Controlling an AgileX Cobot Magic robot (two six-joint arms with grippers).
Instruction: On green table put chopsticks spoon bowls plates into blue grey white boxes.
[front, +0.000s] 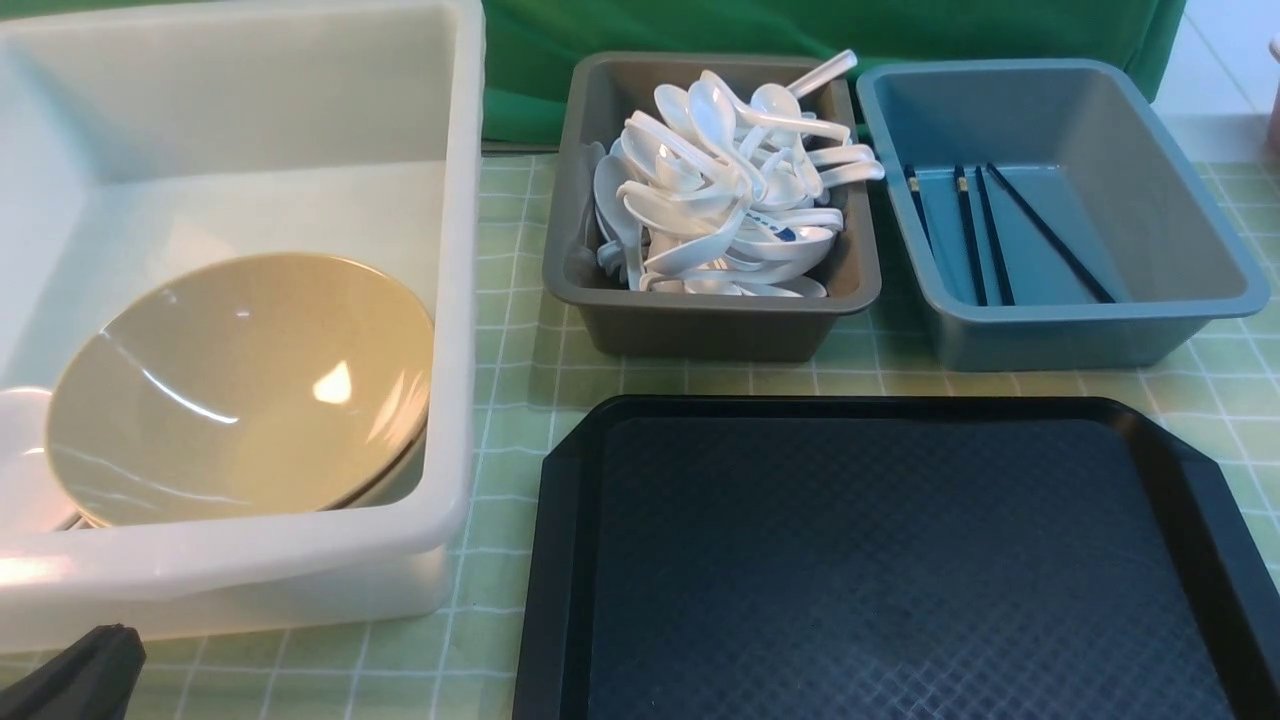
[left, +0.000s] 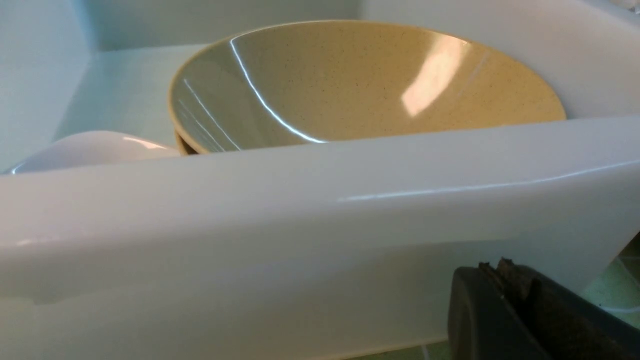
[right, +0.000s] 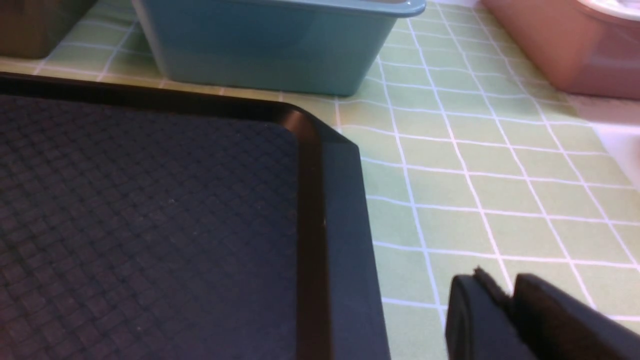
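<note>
left tool (left: 505, 280) clenched, nothing held, beside white box (front: 455, 300); right tool (right: 505, 300) nearly clenched, empty, near tray (right: 335, 210) corner; desk (right: 475, 175)

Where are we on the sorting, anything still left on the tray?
Looks finished: tan bowl in the white box, spoons in the grey box, chopsticks in the blue box. Black tray holds nothing visible. In hand: nothing; left claw is shut and empty, right claw looks nearly closed, empty.

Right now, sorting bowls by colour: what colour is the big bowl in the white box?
Speckled tan-yellow bowl; left wrist view shows it best.
</note>
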